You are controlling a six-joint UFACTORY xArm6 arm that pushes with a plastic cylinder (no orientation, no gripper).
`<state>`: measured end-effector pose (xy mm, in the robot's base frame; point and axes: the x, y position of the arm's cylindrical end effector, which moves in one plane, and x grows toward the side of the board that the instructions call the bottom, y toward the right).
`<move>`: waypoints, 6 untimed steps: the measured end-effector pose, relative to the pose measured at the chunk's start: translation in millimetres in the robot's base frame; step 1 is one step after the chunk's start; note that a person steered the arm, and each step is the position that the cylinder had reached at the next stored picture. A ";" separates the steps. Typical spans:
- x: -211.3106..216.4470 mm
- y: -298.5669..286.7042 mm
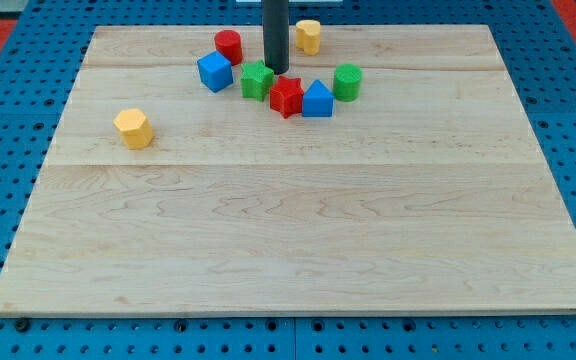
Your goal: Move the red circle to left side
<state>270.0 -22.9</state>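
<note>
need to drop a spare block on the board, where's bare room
Free: everything below the yellow hexagon, plus the right side past the green cylinder. Crowded: top centre, where my tip sits beside the red circle and green star.

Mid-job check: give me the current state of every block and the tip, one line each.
red circle: upright, top-left of the cluster.
my tip: down, right of the red circle, apart.
blue cube: left of green star.
red star: touching blue block.
green cylinder: upright.
yellow block: near top.
yellow hexagon: alone, left.
</note>
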 end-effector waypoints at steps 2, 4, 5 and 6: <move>-47.6 -59.6; -46.0 -43.6; -33.5 36.0; -21.0 85.1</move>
